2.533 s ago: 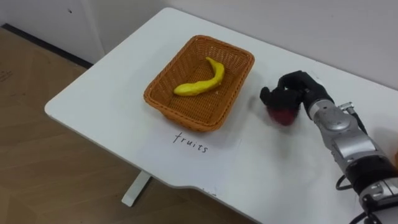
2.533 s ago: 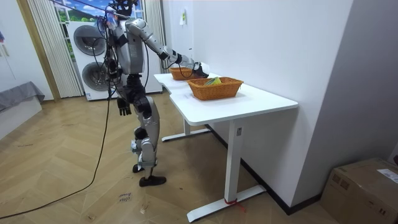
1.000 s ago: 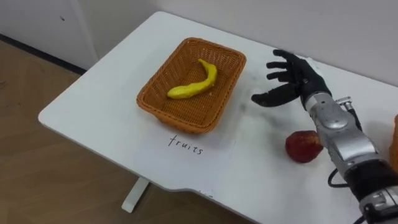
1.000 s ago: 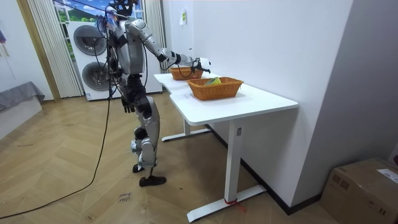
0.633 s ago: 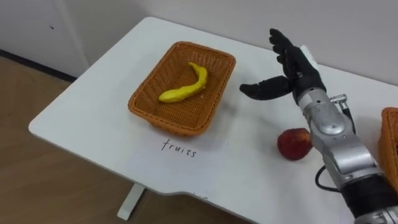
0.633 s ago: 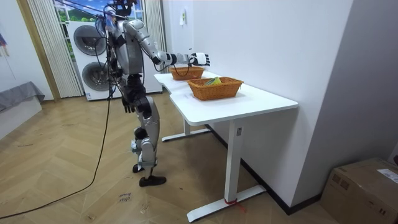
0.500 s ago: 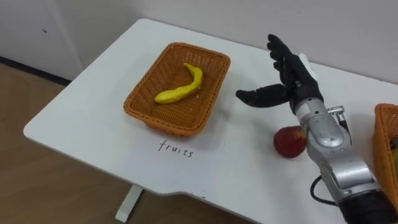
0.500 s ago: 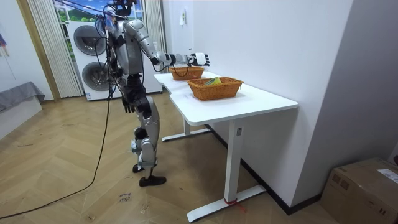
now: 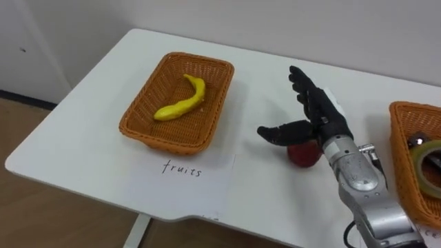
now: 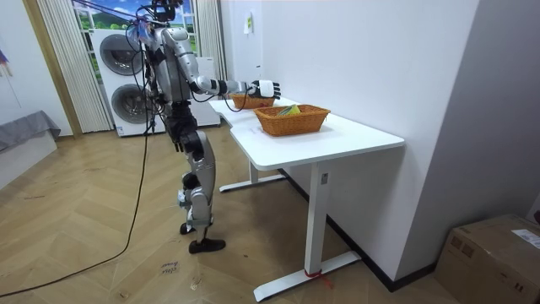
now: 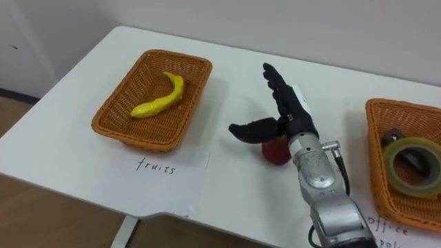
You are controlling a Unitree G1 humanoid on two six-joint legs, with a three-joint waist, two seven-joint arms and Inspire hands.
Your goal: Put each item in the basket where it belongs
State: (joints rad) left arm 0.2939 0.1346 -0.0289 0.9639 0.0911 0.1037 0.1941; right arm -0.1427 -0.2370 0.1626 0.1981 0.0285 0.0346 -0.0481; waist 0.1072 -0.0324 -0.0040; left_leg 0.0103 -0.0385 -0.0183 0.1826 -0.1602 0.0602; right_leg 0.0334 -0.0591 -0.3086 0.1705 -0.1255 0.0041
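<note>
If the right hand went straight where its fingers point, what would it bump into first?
Likely nothing nearby: the right hand points across bare table toward the wall, though depth is unclear.

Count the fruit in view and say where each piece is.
2. A banana lies in the fruits basket; a red apple sits on the table, partly behind the right robot hand. More could be hidden.

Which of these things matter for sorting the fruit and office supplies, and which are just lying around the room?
For the job: fruit basket, banana inside it, apple on the table, office basket, tape roll, open right hand.
Just lying about: washing machines, cardboard box.
</note>
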